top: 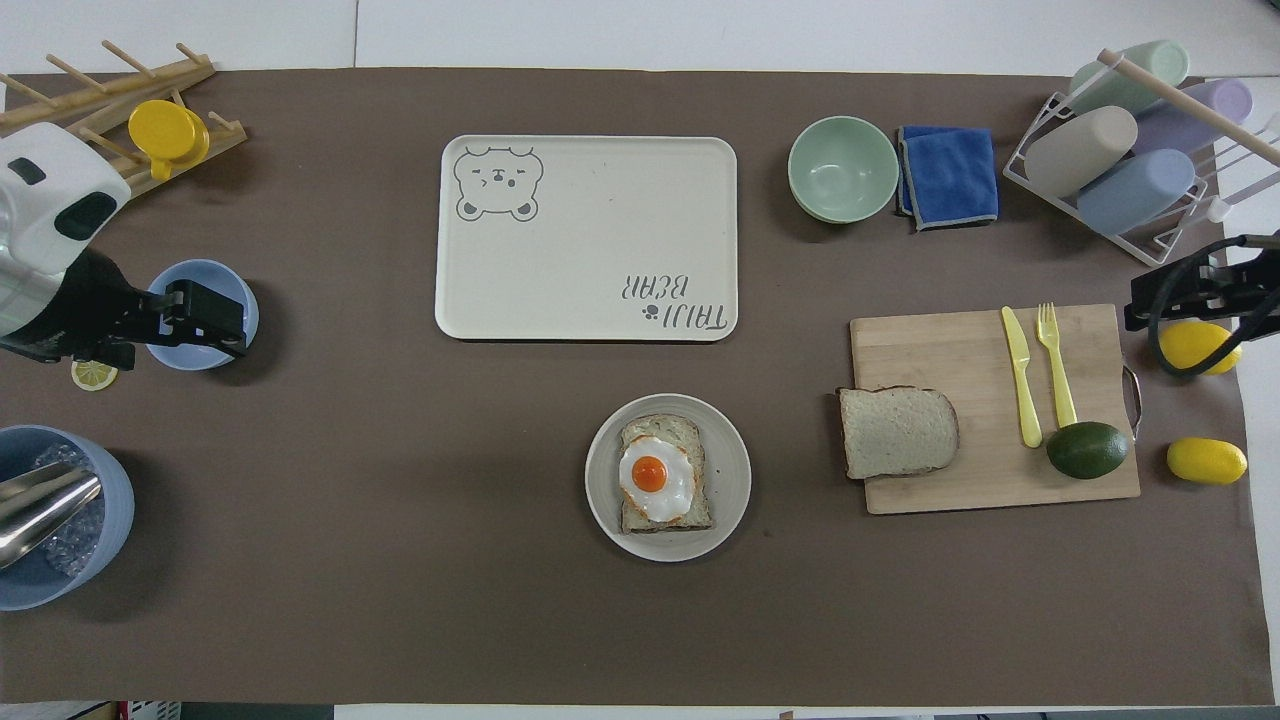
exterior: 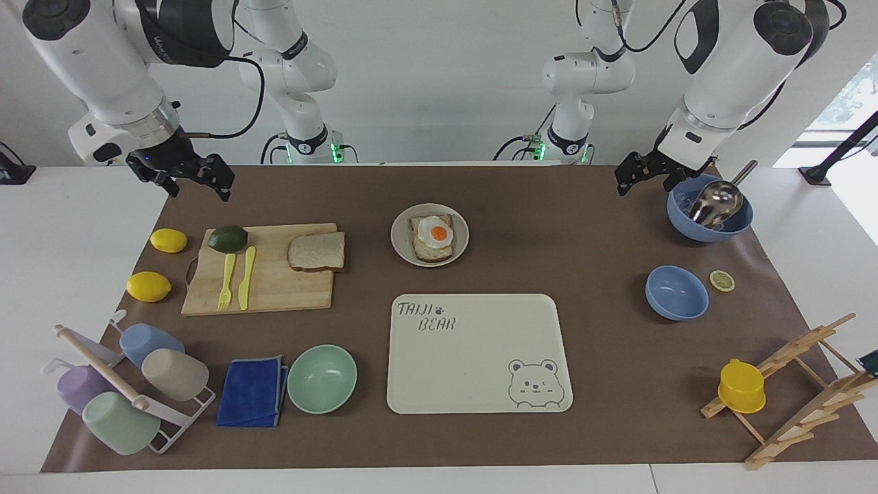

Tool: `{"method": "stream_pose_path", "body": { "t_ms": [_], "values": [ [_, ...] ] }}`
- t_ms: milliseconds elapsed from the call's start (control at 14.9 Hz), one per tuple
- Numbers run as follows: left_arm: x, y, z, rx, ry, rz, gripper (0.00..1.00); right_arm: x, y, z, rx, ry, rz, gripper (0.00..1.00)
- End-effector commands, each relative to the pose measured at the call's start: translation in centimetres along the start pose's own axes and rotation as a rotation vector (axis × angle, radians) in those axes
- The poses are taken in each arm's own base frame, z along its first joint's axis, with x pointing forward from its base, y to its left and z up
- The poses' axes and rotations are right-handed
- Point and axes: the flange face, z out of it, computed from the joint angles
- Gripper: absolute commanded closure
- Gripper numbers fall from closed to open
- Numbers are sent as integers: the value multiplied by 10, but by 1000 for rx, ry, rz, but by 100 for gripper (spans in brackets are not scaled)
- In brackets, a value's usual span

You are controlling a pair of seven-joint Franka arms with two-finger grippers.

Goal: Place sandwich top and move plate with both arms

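1. So, nothing has been touched yet: the sandwich top lies flat on the wooden cutting board, at the board's edge toward the plate, overhanging it slightly.
2. The plate sits mid-table, nearer to the robots than the cream tray, and carries the toast with fried egg.
3. The right gripper hangs above the table's corner at its own end, fingers apart, holding nothing; it is the better placed arm for the bread.
4. The left gripper hovers beside the small empty blue bowl, fingers apart and empty, waiting.
5. To do the pick well, I would bring the right gripper down on the overhanging crust edge, where one finger can probably slip under the slice.
6. Grip lightly; soft bread likely dents or tears.
7. Steer clear of the yellow fork, yellow knife and avocado on the same board.
8. Set the slice squarely over the egg, low and level, so the yolk is not smeared.
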Motion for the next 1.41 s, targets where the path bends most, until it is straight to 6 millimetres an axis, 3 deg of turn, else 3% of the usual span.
{"method": "stream_pose_path", "body": {
  "t_ms": [0,807,1008,1210,1345],
  "values": [
    [-7,-4,-2,-10,3,-4,0,4,0,-3,9,10,-27,0],
    [-7,-4,-2,-10,3,-4,0,-4,4,-8,26,17,-5,0],
    [-7,-4,-2,-10,3,-4,0,-8,-4,-4,23,8,-85,0],
    [-7,-4,-2,-10,3,-4,0,-4,-47,21,-4,15,-220,0],
    [-7,-4,-2,-10,3,-4,0,3,-98,54,-38,10,-248,0]
  ]
}}
